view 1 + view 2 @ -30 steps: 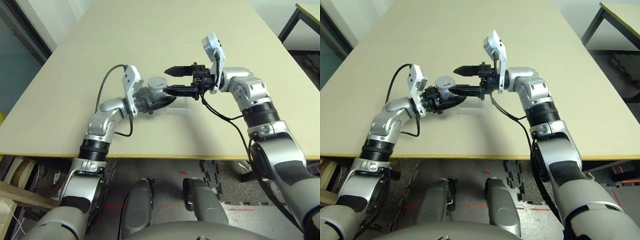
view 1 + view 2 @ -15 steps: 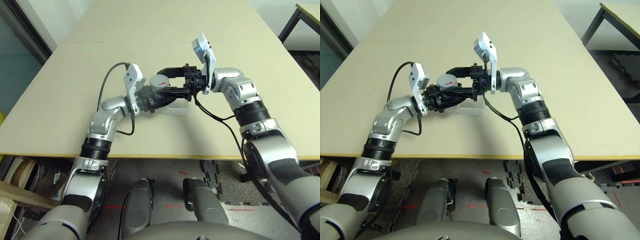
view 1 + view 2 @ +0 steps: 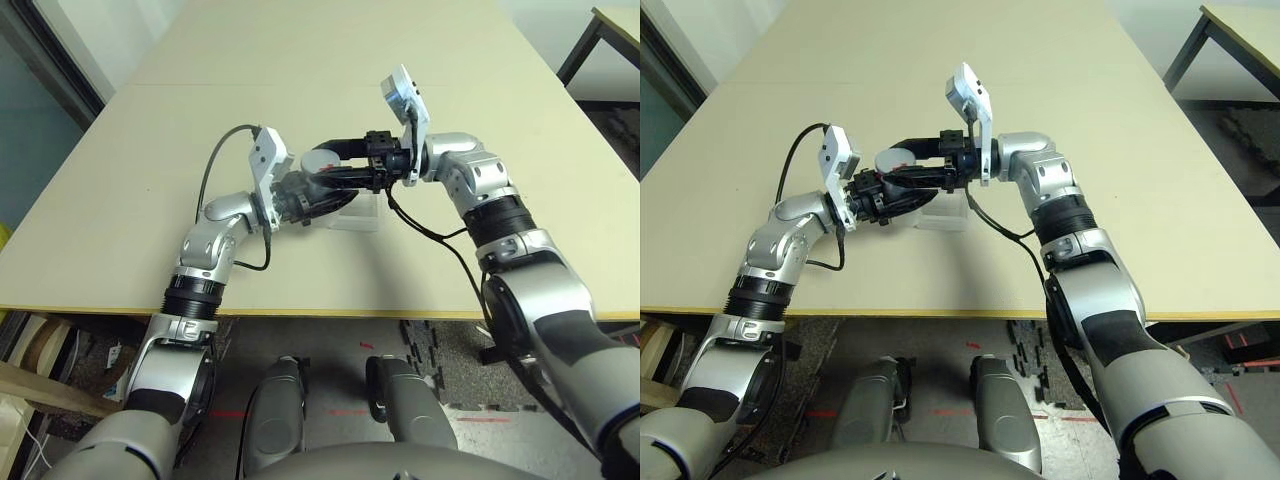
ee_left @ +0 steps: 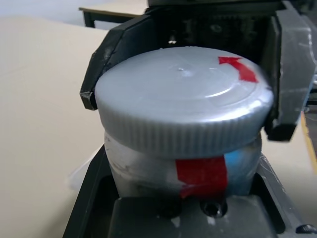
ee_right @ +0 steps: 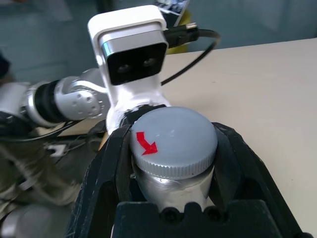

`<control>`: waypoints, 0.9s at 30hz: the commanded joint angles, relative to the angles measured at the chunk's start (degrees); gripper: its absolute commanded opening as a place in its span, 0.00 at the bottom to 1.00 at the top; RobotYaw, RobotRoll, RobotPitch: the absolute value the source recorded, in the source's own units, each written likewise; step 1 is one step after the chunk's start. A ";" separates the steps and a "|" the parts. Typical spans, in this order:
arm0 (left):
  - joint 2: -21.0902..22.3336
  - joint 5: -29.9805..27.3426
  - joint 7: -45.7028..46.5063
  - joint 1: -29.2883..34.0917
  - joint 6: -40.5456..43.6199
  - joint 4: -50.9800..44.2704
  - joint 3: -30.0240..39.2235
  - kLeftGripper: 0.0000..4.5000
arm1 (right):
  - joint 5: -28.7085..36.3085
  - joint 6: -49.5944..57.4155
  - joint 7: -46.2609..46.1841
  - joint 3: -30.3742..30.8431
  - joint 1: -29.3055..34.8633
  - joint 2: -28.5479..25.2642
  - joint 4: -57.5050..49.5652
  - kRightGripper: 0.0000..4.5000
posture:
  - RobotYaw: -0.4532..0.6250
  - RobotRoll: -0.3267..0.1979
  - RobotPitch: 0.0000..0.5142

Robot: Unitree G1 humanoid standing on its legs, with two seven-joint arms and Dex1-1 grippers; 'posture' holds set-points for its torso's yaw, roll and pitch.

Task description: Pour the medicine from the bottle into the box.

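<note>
My left gripper (image 3: 312, 196) is shut on the body of the silver-grey bottle (image 4: 198, 168) and holds it above the table, beside the box. A strip of red tape runs down the bottle's side. Its round grey cap (image 5: 173, 141), marked with a red arrow, sits between the two black fingers (image 5: 106, 168) of my right gripper (image 3: 325, 163), which is shut on the cap's rim from both sides. The clear shallow box (image 3: 358, 213) rests on the table just below and to the right of the bottle. The medicine is out of view.
The beige table (image 3: 330, 80) stretches far beyond the arms. Its front edge (image 3: 330, 313) runs close below the box. A dark table leg (image 3: 580, 45) stands off to the far right.
My right gripper has moved left from a wide-open stance beside the bottle and has shut on its cap. The left arm and the bottle have hardly moved.
</note>
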 commanded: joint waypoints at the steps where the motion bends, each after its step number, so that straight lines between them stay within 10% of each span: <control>1: 0.40 -0.02 0.58 0.41 0.66 1.45 0.51 0.60 | 5.29 -2.28 8.65 2.99 -2.43 1.45 0.58 0.57 | 0.37 0.62 0.25; 10: 0.57 -0.28 0.85 1.32 1.61 -0.35 0.83 0.60 | 2.05 -9.22 8.18 1.19 -7.92 4.01 13.33 0.57 | 0.39 0.62 0.25; 15: 0.66 -0.65 1.05 2.28 2.43 -1.88 0.78 0.60 | -1.27 -13.02 4.98 -1.26 -9.69 3.54 20.57 1.00 | 0.40 0.62 0.26; 27: 0.46 -0.57 1.15 2.32 2.57 -1.82 0.44 0.60 | -4.94 -15.67 3.34 -5.41 -10.77 1.11 25.59 1.00 | 0.39 0.62 0.26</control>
